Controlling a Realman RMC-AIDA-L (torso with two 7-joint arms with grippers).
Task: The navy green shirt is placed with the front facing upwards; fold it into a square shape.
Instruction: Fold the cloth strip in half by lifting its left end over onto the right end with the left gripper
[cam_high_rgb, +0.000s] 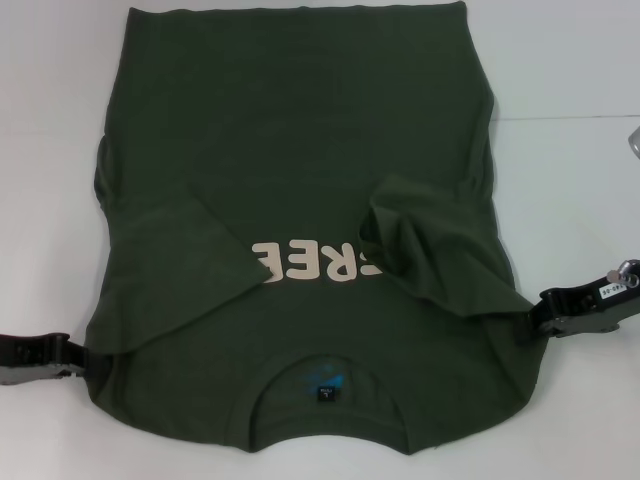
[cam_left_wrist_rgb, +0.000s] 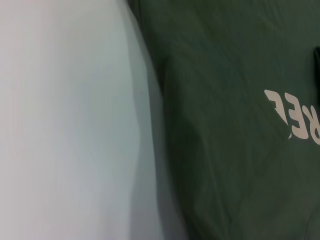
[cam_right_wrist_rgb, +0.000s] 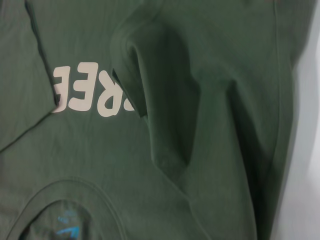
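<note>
The shirt (cam_high_rgb: 300, 200) lies flat on the white tabletop (cam_high_rgb: 560, 70), front up, with the collar (cam_high_rgb: 325, 385) nearest the robot and the hem at the far edge. Both short sleeves are turned inward over the chest: the left sleeve (cam_high_rgb: 160, 270) lies fairly flat, while the right sleeve (cam_high_rgb: 420, 235) sits bunched and raised, covering one end of the cream lettering (cam_high_rgb: 315, 262), which reads upside down from the head view. A small label with blue marks (cam_high_rgb: 325, 385) shows inside the neck.

The left gripper (cam_high_rgb: 70, 355) is at the shirt's left edge near the shoulder, low against the tabletop, its tip meeting the cloth; whether its fingers are open or closed cannot be told. The right gripper (cam_high_rgb: 535, 315) is at the right shoulder edge, its tip in the fabric there; the state of its fingers cannot be told either.

The left wrist view shows the shirt's edge against bare tabletop. The right wrist view shows the bunched sleeve, the lettering and the collar curve.
</note>
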